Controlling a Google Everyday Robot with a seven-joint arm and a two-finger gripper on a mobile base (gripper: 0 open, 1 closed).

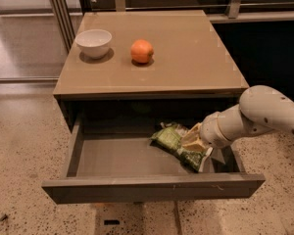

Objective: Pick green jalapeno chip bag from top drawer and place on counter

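Note:
The green jalapeno chip bag (pixel 174 143) lies crinkled in the right half of the open top drawer (pixel 152 187), on its grey floor. My gripper (pixel 192 140) comes in from the right on a white arm and sits right on the bag's right part, low inside the drawer. The counter (pixel 186 58) is the tan top of the cabinet above the drawer.
A white bowl (pixel 93 43) and an orange fruit (pixel 141 51) stand on the counter's left half. The drawer's right wall (pixel 233 158) is close beside my wrist. Speckled floor surrounds the cabinet; metal rails stand at the back.

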